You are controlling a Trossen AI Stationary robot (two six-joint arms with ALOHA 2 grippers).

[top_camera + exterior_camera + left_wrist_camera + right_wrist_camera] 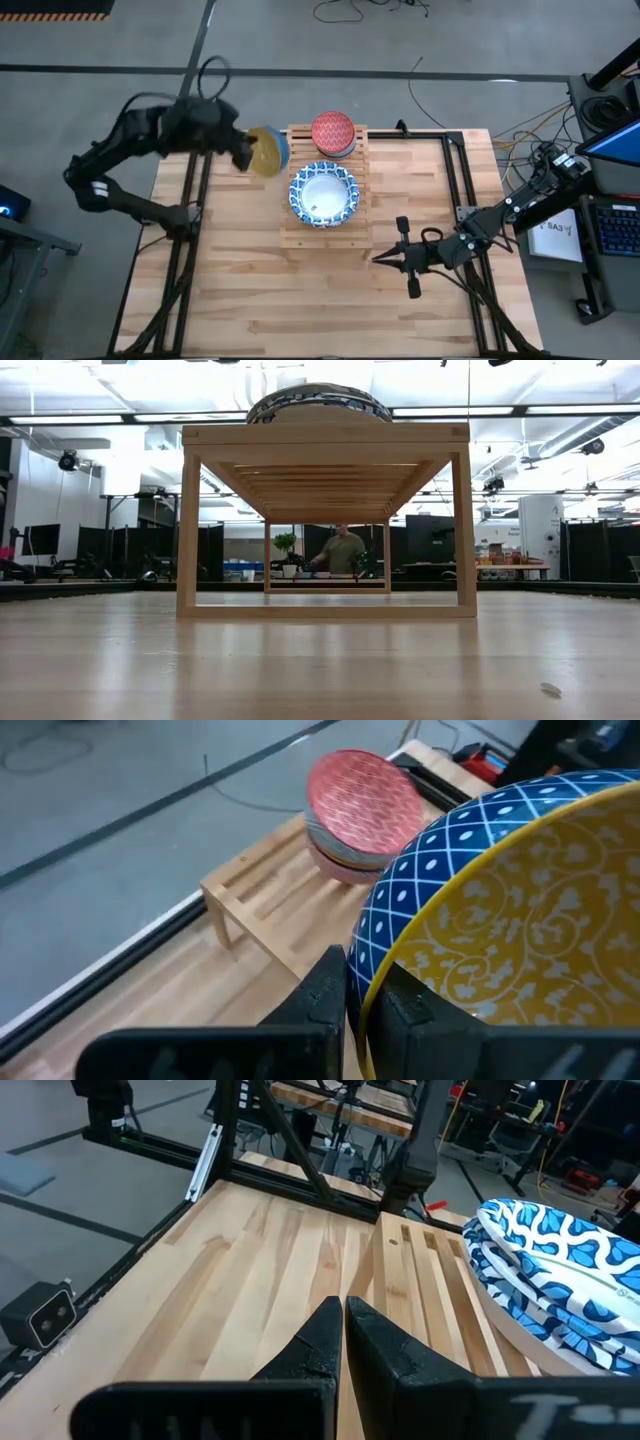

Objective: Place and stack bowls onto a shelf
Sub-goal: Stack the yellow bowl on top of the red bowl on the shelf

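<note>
From above: left gripper (pixel 243 152) up at the far-left side of the counter (pixel 240 290), clamped on the rim of a yellow bowl (pixel 267 152), held just off the shelf's left edge. Shelf (pixel 325 232) in the middle of the counter, running near to far. Red bowl (pixel 333 131) upright at its far end, on top of other bowls. Stack of wide blue-patterned bowls (pixel 323 194) at the shelf's centre, white inside showing. Right gripper (pixel 396 257) well above the counter just right of the shelf's near end, fingers pressed together, nothing between them.

From counter level: shelf (pixel 325 435) seen end-on, legs and slats plain, blue-patterned stack (pixel 320 405) peeking over its top. Person at a bench far back in the room.

From the left wrist: fingers (pixel 325 995) pinching the yellow bowl's (pixel 520 920) rim, blue lattice outside, yellow floral inside. Red bowl (pixel 362 805) beyond, on the shelf (pixel 265 905).

From the right wrist: fingers (pixel 320 1342) closed tip to tip above the counter (pixel 240 1270), shelf (pixel 435 1295) alongside, blue-patterned stack (pixel 555 1275) resting on it.
</note>
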